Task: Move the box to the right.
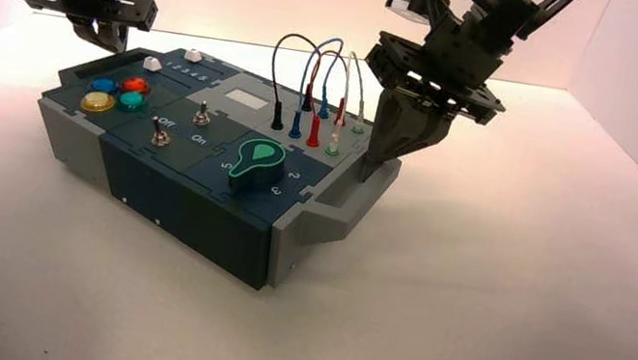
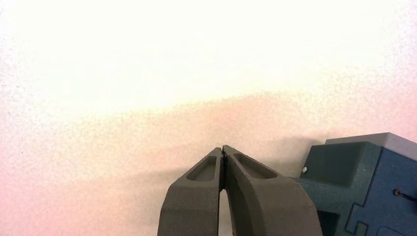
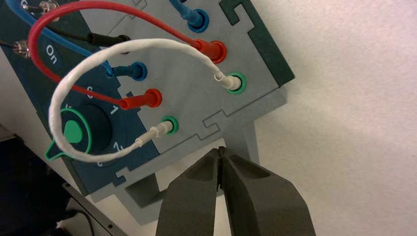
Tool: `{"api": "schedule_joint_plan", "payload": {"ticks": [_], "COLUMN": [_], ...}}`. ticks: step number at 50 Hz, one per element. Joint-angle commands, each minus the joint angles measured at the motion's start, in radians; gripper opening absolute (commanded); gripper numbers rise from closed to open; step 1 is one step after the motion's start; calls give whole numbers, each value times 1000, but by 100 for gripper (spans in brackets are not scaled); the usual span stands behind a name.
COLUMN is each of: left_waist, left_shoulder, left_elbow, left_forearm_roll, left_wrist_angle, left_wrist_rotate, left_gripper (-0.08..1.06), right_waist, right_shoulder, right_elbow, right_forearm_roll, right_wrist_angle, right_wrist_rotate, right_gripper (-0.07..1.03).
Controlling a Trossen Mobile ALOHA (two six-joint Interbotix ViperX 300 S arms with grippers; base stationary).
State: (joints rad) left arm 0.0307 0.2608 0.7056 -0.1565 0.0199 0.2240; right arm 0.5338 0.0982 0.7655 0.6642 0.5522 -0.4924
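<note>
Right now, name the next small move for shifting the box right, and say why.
Probably pull rightward with the right gripper: its shut fingers are down inside the box's right end handle. The left gripper, also shut, hovers off the far left corner.

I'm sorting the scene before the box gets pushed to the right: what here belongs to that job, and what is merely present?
Belongs to the job:
- the box
- its grey right-end handle
- right gripper, shut, tips at that handle
- left gripper, shut, by the box's far left corner

Merely present:
- looped wires
- green dial
- coloured buttons
- toggle switches
</note>
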Motion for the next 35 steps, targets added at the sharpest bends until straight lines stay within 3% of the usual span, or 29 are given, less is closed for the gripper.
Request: {"api": "schedule_joint_plan", "payload": {"ticks": [1,22,35], "left_waist": [-6,-8,-9], "left_shoulder": [-38,-60,-58], "left_elbow": [-11,6,17], "left_forearm_roll": [0,-3,-3], "left_wrist_angle": [-2,-2,-5], "left_wrist_rotate": [-2,-6,-8], "left_gripper": [-3,-3,-3], "right_waist": [-55,-92,-72], "right_shoulder": [-40,-75,-81], "right_elbow": [-5,6,-5], "right_forearm_roll": [-21,-48,-18], "right_wrist_angle": [-9,-8,9], "right_wrist_rotate": [3,3,3], "right_gripper": [-2,-2,-2]}}
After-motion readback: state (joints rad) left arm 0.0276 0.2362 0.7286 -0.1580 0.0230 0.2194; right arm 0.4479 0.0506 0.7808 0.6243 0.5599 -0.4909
